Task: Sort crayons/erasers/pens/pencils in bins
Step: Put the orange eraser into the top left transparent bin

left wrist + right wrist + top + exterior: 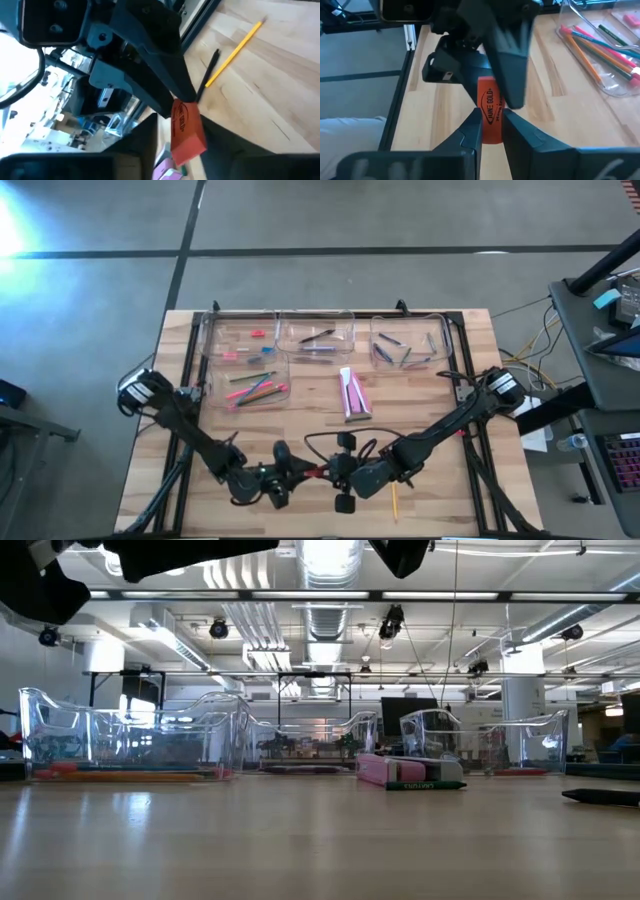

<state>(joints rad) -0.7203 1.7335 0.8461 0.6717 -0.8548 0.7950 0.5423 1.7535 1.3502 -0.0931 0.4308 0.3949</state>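
The table (pixel 440 430) carries four bins (pixel 245 385) toward 12 o'clock, with bare wood between them and the 6 o'clock edge. There both grippers meet. The wrist views show the eraser (pixel 490 117): the right gripper (pixel 491 131) is clamped on it, with the left gripper (pixel 186 131) closed around its other end. A pencil (pixel 234 47) lies just beside.
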